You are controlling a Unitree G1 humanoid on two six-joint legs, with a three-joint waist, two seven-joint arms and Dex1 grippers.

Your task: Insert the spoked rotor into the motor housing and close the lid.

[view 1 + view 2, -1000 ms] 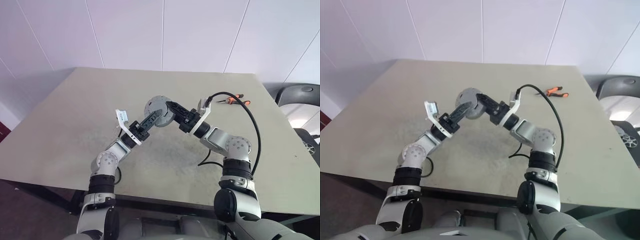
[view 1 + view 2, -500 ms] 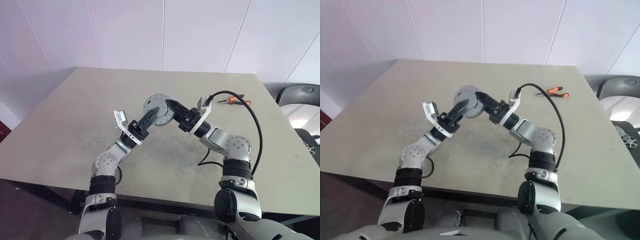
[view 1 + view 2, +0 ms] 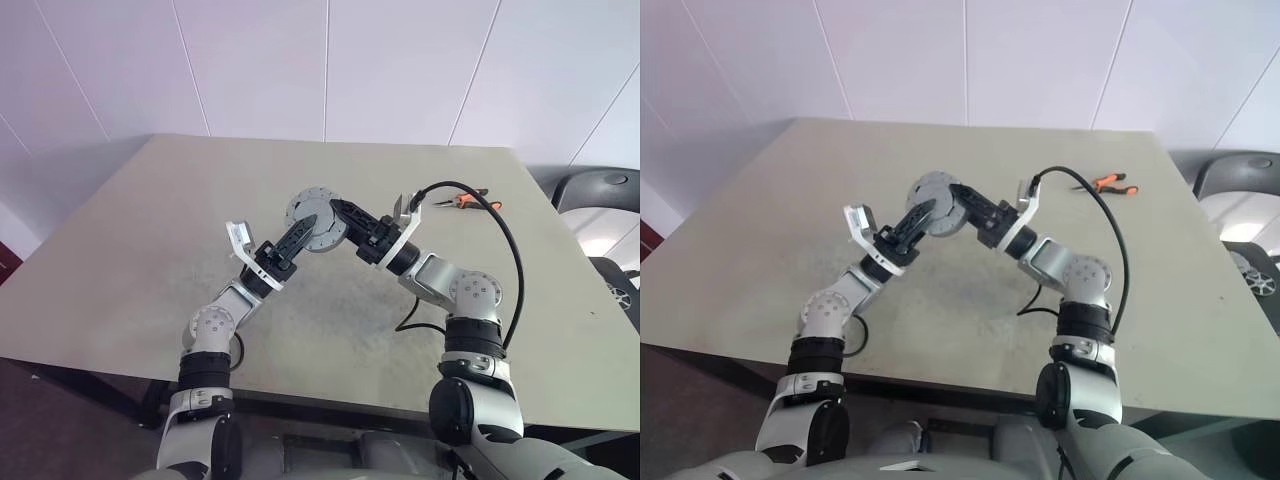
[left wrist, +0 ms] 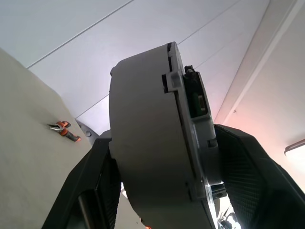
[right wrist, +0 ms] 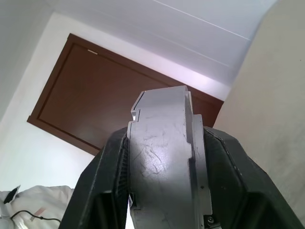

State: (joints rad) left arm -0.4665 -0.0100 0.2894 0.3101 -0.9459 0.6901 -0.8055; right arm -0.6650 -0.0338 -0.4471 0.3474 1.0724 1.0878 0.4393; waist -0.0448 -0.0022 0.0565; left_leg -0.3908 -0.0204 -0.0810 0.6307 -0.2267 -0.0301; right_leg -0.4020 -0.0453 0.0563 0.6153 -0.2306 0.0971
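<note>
Both end effectors meet in mid-air over the middle of the worktop (image 3: 150, 220), holding one round silver-grey unit (image 3: 316, 214) between them, clear of the surface. From the head views it is held roughly level, flat face with a ring of small holes toward the camera. Left end effector (image 3: 300, 232) comes up from the lower left, right end effector (image 3: 343, 214) from the right; fingertips of both are on the disc. Left wrist view: thick grey casing (image 4: 152, 143) seen edge-on, a seam between two stacked parts, a bit of green at the rim, one black finger (image 4: 95, 186) on each side of it, so the left is pinching the unit across its thickness. Right wrist view: same sort of edge-on grey body (image 5: 164, 157) clamped between the two black fingers (image 5: 107, 191), both pressed against its faces, so the right is pinching it too. Can't tell from these angles which layer is rotor, which is housing, or whether a lid is on. Orange-handled pliers (image 3: 463, 201) lie on the far right part of the worktop, well apart from the arms. A black cable (image 3: 500, 240) loops off the right wrist.
</note>
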